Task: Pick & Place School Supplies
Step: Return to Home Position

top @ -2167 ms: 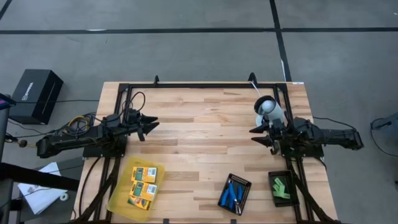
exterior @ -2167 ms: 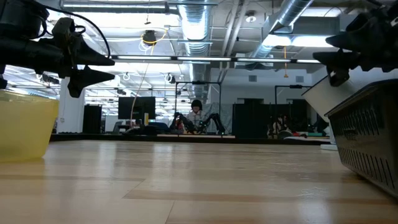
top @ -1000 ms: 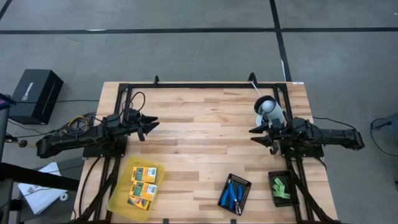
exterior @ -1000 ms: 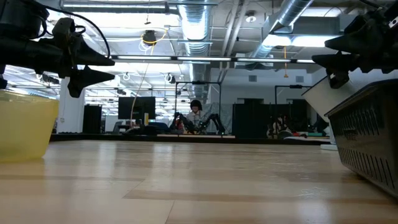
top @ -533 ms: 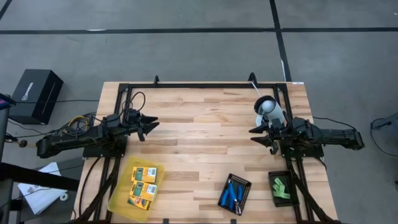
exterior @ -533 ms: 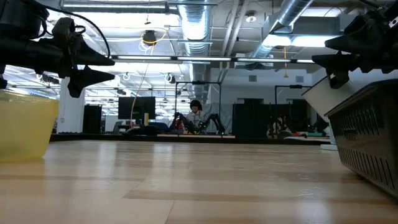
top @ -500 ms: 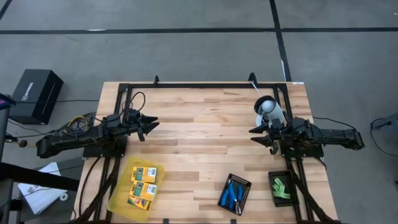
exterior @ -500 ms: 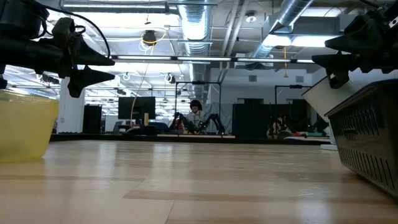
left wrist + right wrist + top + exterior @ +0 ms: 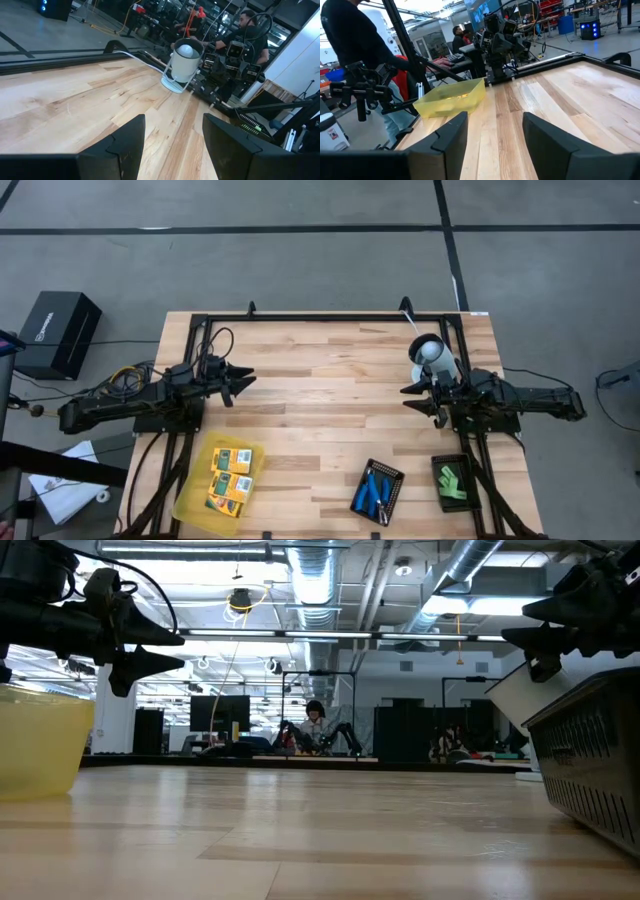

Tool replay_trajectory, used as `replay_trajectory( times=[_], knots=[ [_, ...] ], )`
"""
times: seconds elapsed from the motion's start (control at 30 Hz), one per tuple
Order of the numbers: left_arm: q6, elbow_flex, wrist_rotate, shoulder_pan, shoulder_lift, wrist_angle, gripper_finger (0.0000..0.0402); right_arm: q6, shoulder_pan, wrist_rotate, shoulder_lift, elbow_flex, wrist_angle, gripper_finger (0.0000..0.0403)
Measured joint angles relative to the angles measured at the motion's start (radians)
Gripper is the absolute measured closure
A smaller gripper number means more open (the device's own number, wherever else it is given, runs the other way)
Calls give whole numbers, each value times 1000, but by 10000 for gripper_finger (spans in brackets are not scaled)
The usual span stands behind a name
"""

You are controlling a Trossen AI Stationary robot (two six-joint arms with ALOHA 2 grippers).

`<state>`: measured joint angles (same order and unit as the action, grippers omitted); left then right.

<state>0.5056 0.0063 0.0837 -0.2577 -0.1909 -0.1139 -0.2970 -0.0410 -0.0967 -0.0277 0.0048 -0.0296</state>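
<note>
Both arms sit pulled back at their own sides of the bench, and neither carries anything. My left hand hangs over the left part of the boards with its fingers spread apart and released. My right hand hangs over the right part, facing the left one across the bare middle, and its fingers are spread and empty too. The school supplies all lie along the near edge. The yellow-orange packs lie flat in the translucent yellow tray at the near left corner. The two blue-handled scissor-like tools lie in the left black ribbed tray, right of the middle. The bright green erasers lie heaped in the right black ribbed tray, near the right corner, just beside the right arm's base. A white dome-topped device stands on the bench close to my right hand. Through the right wrist camera I see a person in a dark top standing off the bench beyond the yellow tray.
</note>
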Motion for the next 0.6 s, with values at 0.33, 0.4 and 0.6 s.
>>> replay_trajectory(
  times=[0.33,0.4,0.6],
  knots=[
    [0,0,3,0,0,0,209,0,0,0,0,0,0,224],
    [0,0,3,0,0,0,209,0,0,0,0,0,0,225],
    [0,0,3,0,0,0,209,0,0,0,0,0,0,226]
  ],
)
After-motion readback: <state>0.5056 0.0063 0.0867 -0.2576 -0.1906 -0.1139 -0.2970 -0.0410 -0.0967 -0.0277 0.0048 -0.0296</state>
